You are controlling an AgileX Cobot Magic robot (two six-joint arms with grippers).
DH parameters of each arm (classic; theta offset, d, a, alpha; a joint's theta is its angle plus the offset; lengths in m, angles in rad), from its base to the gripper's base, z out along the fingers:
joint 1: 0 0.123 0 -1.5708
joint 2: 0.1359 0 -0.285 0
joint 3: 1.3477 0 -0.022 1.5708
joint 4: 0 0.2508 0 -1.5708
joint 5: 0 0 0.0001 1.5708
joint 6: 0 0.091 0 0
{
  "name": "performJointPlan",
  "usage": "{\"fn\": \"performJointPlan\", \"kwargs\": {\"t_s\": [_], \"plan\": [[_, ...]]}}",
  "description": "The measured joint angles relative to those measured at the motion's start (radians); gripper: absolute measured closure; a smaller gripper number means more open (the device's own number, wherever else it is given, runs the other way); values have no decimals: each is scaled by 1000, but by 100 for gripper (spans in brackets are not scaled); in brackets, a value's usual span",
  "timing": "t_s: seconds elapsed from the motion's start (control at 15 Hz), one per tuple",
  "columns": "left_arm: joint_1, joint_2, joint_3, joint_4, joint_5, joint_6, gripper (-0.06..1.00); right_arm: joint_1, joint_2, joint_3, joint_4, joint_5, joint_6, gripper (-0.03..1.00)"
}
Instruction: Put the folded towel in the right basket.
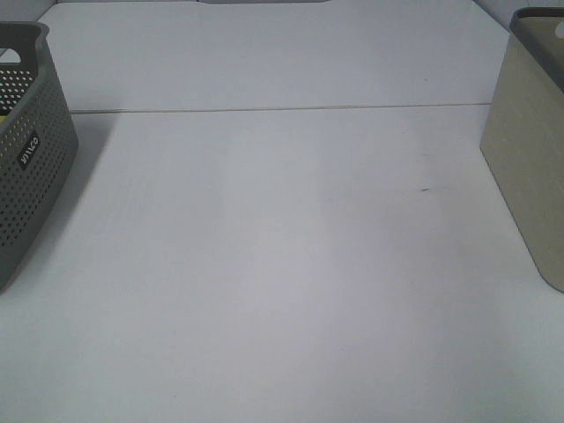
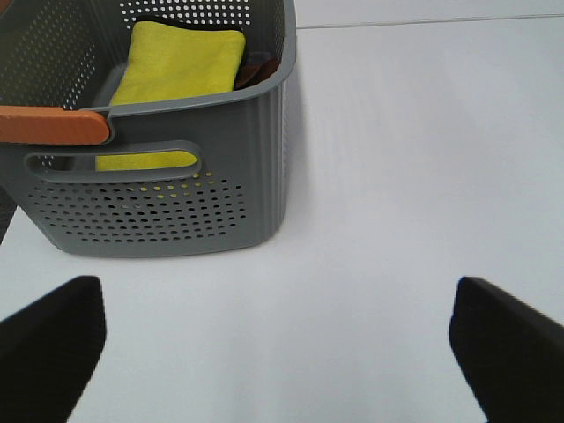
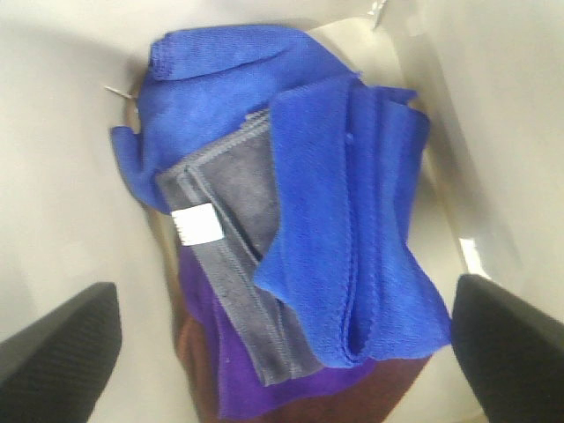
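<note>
In the right wrist view a blue towel (image 3: 344, 220), loosely folded, lies on top of a grey towel (image 3: 238, 229) and purple (image 3: 238, 379) and brown cloths inside the beige right basket (image 3: 62, 176). My right gripper (image 3: 284, 291) is open and empty above this pile, touching nothing. The beige basket (image 1: 529, 150) stands at the right edge of the exterior view. My left gripper (image 2: 278, 300) is open and empty over the table, in front of the grey left basket (image 2: 176, 211), which holds a folded yellow towel (image 2: 181, 66). Neither gripper shows in the exterior view.
The grey perforated basket (image 1: 26, 150) stands at the left edge of the white table (image 1: 282, 264). An orange strip (image 2: 53, 123) lies along its near rim. A dark cloth (image 2: 257, 70) sits beside the yellow towel. A seam (image 1: 282, 109) runs across the table.
</note>
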Motion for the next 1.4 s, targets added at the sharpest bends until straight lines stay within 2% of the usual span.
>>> {"fn": "performJointPlan", "kwargs": {"t_s": [0.2, 0.47, 0.6, 0.8, 1.2, 1.4], "plan": [[0, 0, 0, 0, 0, 0, -4, 55, -60, 0, 5, 0, 16, -1], [0, 0, 0, 0, 0, 0, -4, 277, -205, 13, 14, -2, 50, -1], [0, 0, 0, 0, 0, 0, -4, 337, -292, 77, 13, -5, 67, -1], [0, 0, 0, 0, 0, 0, -4, 389, -501, 307, -7, -5, 72, -1], [0, 0, 0, 0, 0, 0, -4, 394, -1230, 901, -73, -7, 94, -1], [0, 0, 0, 0, 0, 0, -4, 394, -1570, 1134, -81, -81, 91, -1]]}}
